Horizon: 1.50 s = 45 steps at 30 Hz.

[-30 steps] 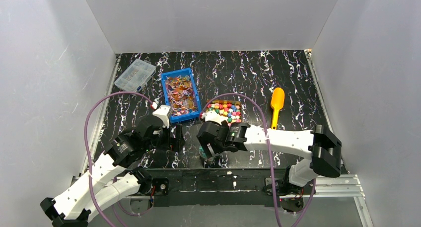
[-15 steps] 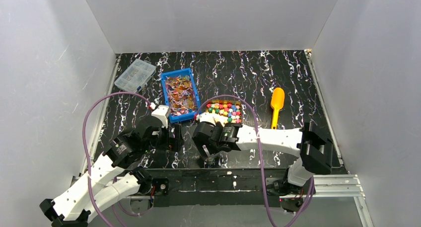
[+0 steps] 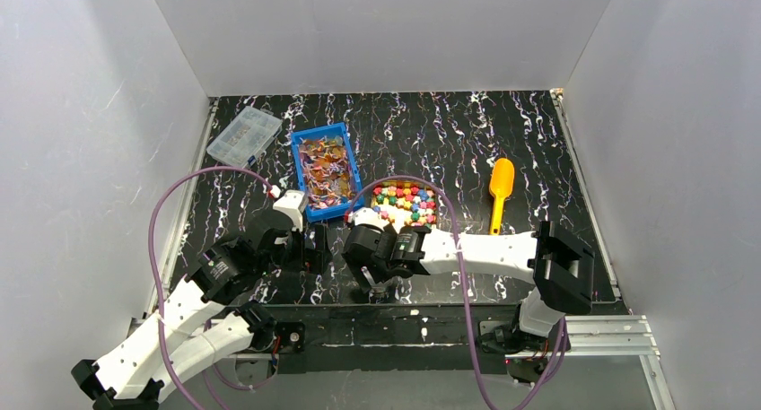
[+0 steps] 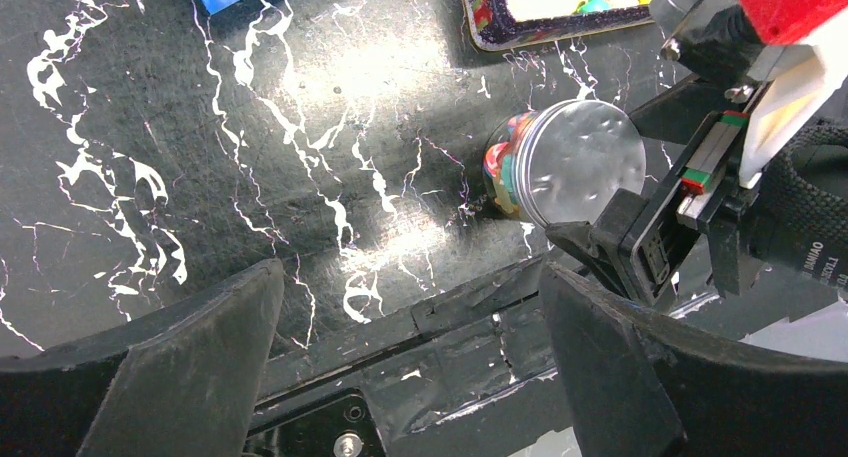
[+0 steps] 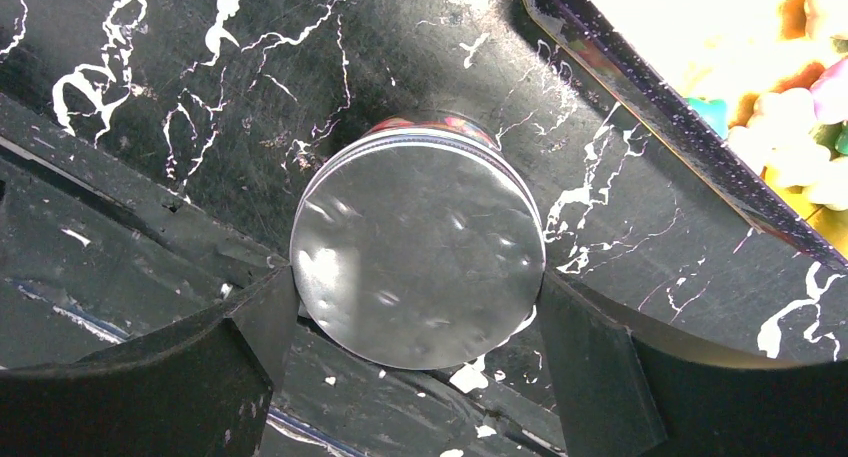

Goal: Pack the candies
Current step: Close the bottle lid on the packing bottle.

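Down at the near edge of the black marbled desk [image 3: 467, 132], about midway along, the right gripper [image 5: 418, 292] sits over a small clear jar [image 4: 510, 182]. Its two dark fingers [image 5: 250, 327] are pressed against opposite sides of the round silvery lid [image 5: 420, 242], so the pincer is closed snugly on that lid and the lid sits flat on the jar. Through the jar's side you can see a mix of coloured candies [image 4: 497, 155] packed inside. Just beyond the jar, toward the far edge, there's the shallow black tray [image 5: 650, 117], filled with bright rounded candies [image 3: 406, 201] in pink, green, blue, yellow and red. To its left, the blue plastic bin [image 3: 334, 211] holds the orange-purple shiny wrapped candies [image 3: 325, 168]. Over to the left gripper [image 4: 412, 287]: it hangs above bare desk just left of the jar, near the front edge. Its fingers [image 4: 190, 367] are spread wide apart with nothing between them. The jar stands off to its right, apart from both fingers. An orange plastic scoop [image 3: 499, 190] lies toward the right edge, handle pointing at the near edge. A clear compartment box [image 3: 243, 134] rests in the far-left corner.
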Available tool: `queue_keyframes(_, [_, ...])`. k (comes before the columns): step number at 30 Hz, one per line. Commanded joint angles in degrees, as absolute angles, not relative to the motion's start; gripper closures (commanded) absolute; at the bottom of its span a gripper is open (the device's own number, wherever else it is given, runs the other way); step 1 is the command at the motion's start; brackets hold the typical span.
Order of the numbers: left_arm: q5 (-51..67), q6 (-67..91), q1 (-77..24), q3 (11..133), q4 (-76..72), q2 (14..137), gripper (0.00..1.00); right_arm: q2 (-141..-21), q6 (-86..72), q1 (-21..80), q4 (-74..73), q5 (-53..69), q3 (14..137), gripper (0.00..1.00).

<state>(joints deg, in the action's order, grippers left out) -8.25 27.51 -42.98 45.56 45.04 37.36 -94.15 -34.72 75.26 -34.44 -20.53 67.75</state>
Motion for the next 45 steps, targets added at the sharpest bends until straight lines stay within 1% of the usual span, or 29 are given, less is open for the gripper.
queue_keyframes(1, [-9.6, 27.7, -43.1, 45.9, 46.1, 36.8, 0.01, -95.2, -35.1, 76.4, -34.9, -21.0, 69.7, 0.27])
queue_keyframes(6, [-9.4, 27.8, -43.1, 45.9, 46.2, 37.0, 0.01, -95.9, -36.0, 76.7, -34.7, -21.2, 68.0, 0.26])
queue_keyframes(14, [-8.8, 28.4, -43.1, 46.0, 46.2, 36.9, 0.01, -95.6, -37.1, 77.1, -34.3, -23.2, 65.5, 0.18])
queue_keyframes(20, [-7.2, 30.1, -43.2, 46.4, 47.2, 36.9, 0.01, -96.3, -36.8, 77.7, -34.2, -23.8, 66.2, 0.13])
queue_keyframes(21, [-6.6, 30.5, -43.2, 46.3, 47.2, 37.0, 0.01, -96.3, -36.6, 77.7, -34.3, -23.9, 66.4, 0.09])
queue_keyframes(22, [-6.3, 30.8, -43.2, 46.3, 47.3, 37.1, 0.01, -96.4, -36.5, 77.8, -34.5, -24.1, 66.8, 0.02])
queue_keyframes(23, [-6.0, 31.1, -43.1, 46.3, 47.3, 37.2, 0.01, -96.4, -36.3, 77.9, -34.6, -24.2, 67.0, 0.02])
queue_keyframes(32, [-5.5, 32.0, -43.2, 47.1, 48.5, 36.7, 0.01, -95.0, -36.4, 78.5, -34.5, -24.8, 67.8, 0.01])
queue_keyframes(45, [-3.9, 35.2, -43.2, 46.5, 49.1, 36.6, 0.01, -88.2, -37.2, 80.5, -36.7, -25.7, 67.4, 0.02])
